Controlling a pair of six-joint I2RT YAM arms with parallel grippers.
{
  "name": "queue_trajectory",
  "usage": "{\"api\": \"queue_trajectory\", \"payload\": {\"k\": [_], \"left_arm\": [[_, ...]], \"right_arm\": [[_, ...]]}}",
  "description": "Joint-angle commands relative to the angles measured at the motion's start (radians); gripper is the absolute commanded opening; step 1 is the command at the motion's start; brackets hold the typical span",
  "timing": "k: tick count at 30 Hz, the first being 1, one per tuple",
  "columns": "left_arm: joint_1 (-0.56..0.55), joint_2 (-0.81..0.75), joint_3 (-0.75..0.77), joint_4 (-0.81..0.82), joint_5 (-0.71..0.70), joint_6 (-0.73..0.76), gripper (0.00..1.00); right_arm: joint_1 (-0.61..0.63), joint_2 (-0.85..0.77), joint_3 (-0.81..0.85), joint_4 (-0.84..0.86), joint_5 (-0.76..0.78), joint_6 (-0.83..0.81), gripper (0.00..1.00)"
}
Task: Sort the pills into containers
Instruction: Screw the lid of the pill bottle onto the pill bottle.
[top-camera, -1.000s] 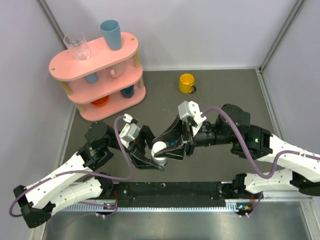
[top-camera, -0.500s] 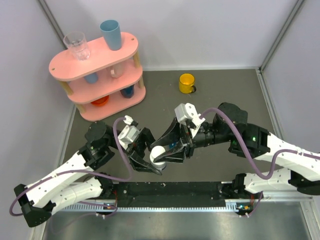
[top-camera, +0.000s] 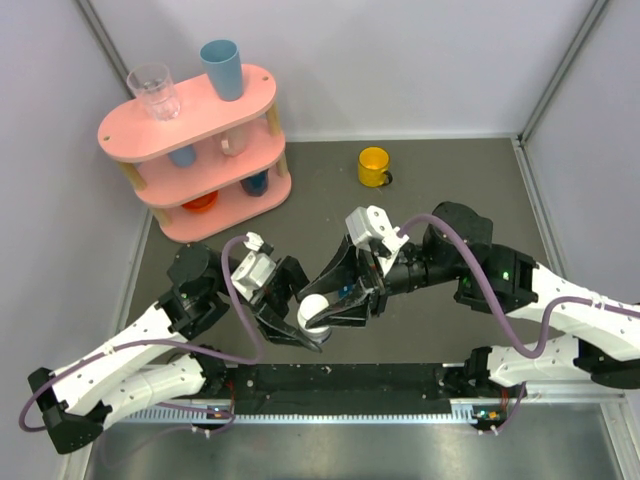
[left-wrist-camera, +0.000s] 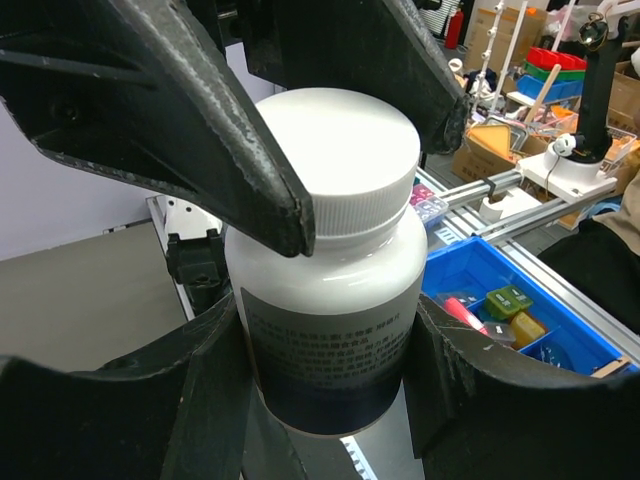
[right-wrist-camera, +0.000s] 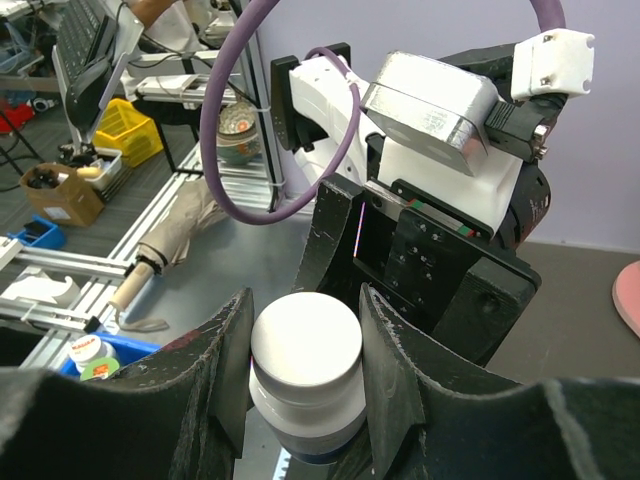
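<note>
Well beyond bottle (top-camera: 312, 312): mug (top-camera: 373, 165), pink shelf (top-camera: 190, 122)

Capped bottle (top-camera: 313, 313) near the 6 o'clock edge of the table (top-camera: 450, 190), between two grippers: left gripper (left-wrist-camera: 330, 385) at the bottle's 10 o'clock, fingers either side of the body; right gripper (right-wrist-camera: 305, 365) at its 2 o'clock, fingers either side of the cap. Mug (top-camera: 373, 166) at 1 o'clock from the bottle, well apart. Three-tier stand (top-camera: 190, 215) at 11 o'clock. On its top tier, a glass (top-camera: 154, 92) stands left of a cup (top-camera: 221, 69).
</note>
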Motion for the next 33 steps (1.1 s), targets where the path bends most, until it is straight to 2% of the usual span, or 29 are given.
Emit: {"api": "queue_trajectory", "payload": {"k": [1,15,28,33], "left_arm": [[0.004,0.007,0.021,0.059,0.021,0.0,0.0],[-0.005,0.038,0.001,0.196,0.103,-0.112,0.0],[-0.016,0.05,-0.011,0.211,0.099,-0.114,0.0],[-0.025,0.058,-0.01,0.213,0.099,-0.118,0.0]], "right_arm": [[0.007,-0.012,0.063,0.037,-0.118,0.043,0.0],[0.009,0.04,0.12,0.032,-0.294,0.051,0.0],[0.007,0.002,0.117,0.06,-0.237,0.054,0.0],[0.007,0.002,0.125,0.072,-0.259,0.055,0.0]]}}
